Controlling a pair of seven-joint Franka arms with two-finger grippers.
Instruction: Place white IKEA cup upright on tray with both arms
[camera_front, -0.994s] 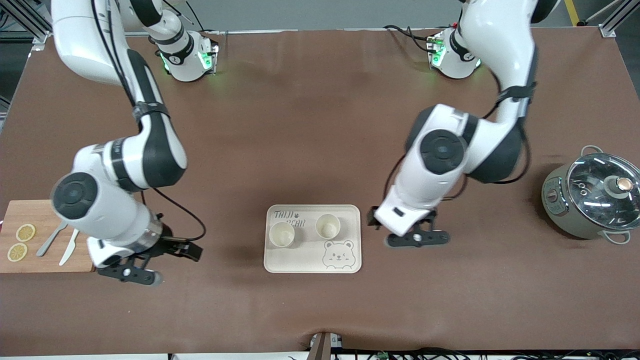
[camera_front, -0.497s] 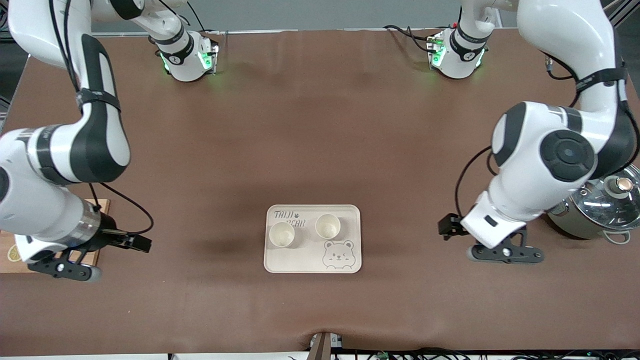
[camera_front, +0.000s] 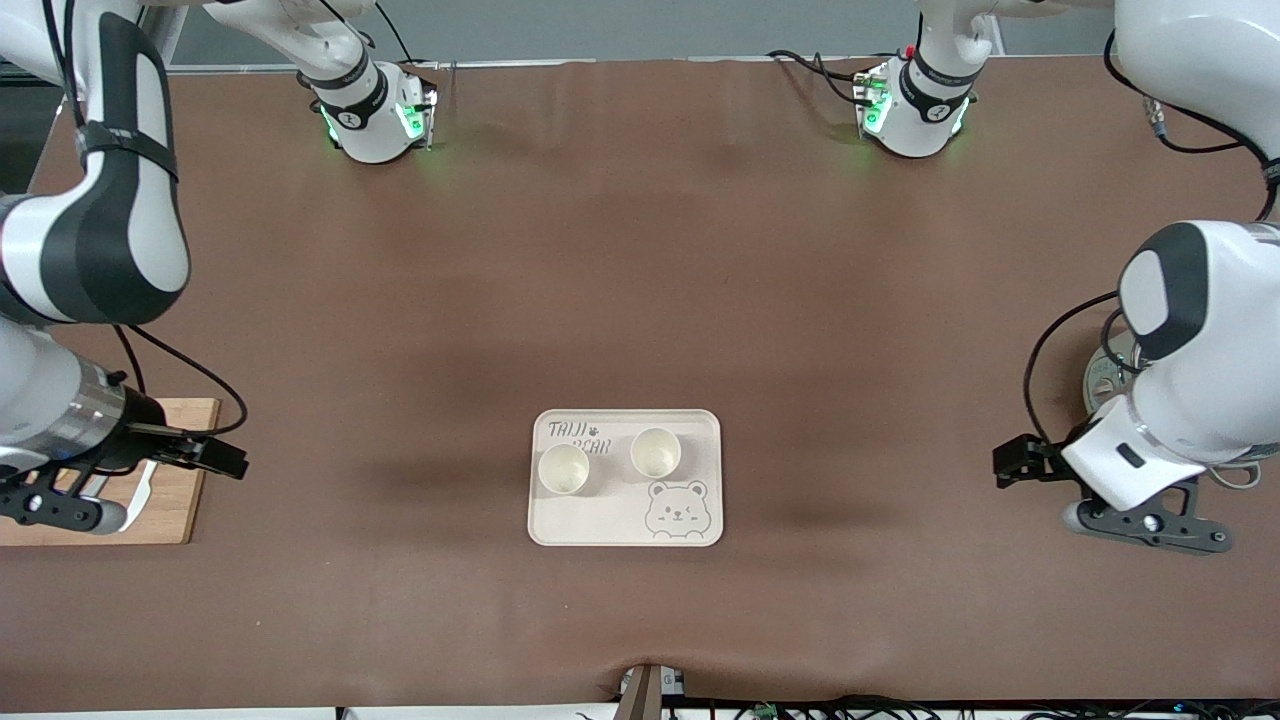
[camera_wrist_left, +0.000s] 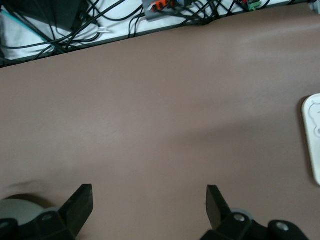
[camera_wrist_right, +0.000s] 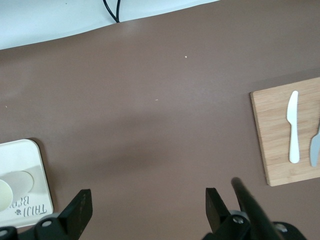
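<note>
The cream tray (camera_front: 690, 430) with "TAIJI BEAR" lettering and a bear face lies on the brown table, nearer to the front camera than the table's middle. Two white cups (camera_front: 563, 468) (camera_front: 656, 452) stand upright on it, side by side. My right gripper (camera_front: 60, 506) is open and empty over bare table between the tray and the wooden cutting board, at the right arm's end of the table. My left gripper (camera_front: 1145, 525) is open and empty over the table beside the pot. The right wrist view shows its open gripper (camera_wrist_right: 148, 205), the tray's corner (camera_wrist_right: 30, 155) and one cup (camera_wrist_right: 6, 194). The left wrist view shows its open gripper (camera_wrist_left: 148, 202) and the tray's edge (camera_wrist_left: 312, 142).
A wooden cutting board (camera_front: 170, 510) with a white knife (camera_wrist_right: 293, 127) and another utensil (camera_wrist_right: 315, 145) lies at the right arm's end. A grey pot (camera_front: 1100, 372), mostly hidden by the left arm, stands at the left arm's end. Cables hang at the table's front edge (camera_wrist_left: 165, 7).
Both arms have swung outward from beside the tray toward their own ends of the table. The two cups and the tray have not moved.
</note>
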